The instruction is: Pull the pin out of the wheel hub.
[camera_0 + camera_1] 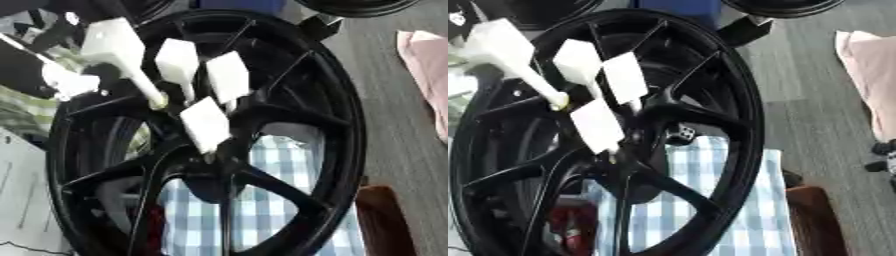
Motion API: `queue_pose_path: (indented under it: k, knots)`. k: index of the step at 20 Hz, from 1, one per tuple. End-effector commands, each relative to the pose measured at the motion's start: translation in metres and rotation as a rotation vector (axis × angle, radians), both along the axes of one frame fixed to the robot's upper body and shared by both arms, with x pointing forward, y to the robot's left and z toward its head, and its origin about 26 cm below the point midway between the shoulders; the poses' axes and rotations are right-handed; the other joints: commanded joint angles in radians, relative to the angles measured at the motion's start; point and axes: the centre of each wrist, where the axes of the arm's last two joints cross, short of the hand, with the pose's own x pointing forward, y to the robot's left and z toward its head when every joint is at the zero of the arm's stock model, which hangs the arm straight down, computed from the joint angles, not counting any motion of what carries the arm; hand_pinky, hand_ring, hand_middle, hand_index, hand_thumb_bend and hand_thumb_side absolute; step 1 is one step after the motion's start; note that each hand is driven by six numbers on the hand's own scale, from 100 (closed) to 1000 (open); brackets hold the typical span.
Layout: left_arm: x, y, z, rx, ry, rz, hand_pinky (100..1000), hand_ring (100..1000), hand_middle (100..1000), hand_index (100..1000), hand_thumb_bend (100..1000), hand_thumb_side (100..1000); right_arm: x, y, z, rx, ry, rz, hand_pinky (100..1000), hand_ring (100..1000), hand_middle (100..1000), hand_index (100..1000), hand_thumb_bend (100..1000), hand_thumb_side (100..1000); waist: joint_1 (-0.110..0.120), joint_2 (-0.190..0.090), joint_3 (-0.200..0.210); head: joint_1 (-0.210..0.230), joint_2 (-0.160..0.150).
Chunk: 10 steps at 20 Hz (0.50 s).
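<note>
Farther off, blue-checked cloth (262,210) behind the lower spokes of the wheel hub (341,125). At the hub's centre, three white pins (206,122) seated and a larger pin (114,40) slanting up-left, seemingly mid-extraction; needed next, a straight draw along its stem. Nearest, at the hub's upper left, left hand (39,35) only a dark shape by the pin's head: cannot tell whether open or closed.

The wheel hub (289,125) runs off the bottom edge in both views, its lower rim unseen. Behind its spokes, the blue-checked cloth (280,200) shows only in patches. A blurred red thing (570,225) low behind the spokes cannot be made out.
</note>
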Motion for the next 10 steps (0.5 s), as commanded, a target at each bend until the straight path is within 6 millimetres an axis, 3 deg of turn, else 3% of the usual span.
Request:
queue_pose_path:
  k: [1,10]
  knots:
    - [-0.0107,0.0188,0.0173,-0.03,-0.099,0.108,576,183,108,362,100,146,-0.0017,-0.0032,0.0082,-0.027,-0.025,-0.007,804,570,686,613,100,717,0.002,-0.147,0.001,-0.004,-0.01]
    - [-0.0111,0.0225,0.0163,-0.045,-0.109,0.126,576,183,108,362,100,146,-0.0016,-0.0032,0.0084,-0.028,-0.026,-0.007,804,570,686,613,100,717,0.002,-0.146,0.0,-0.003,-0.011]
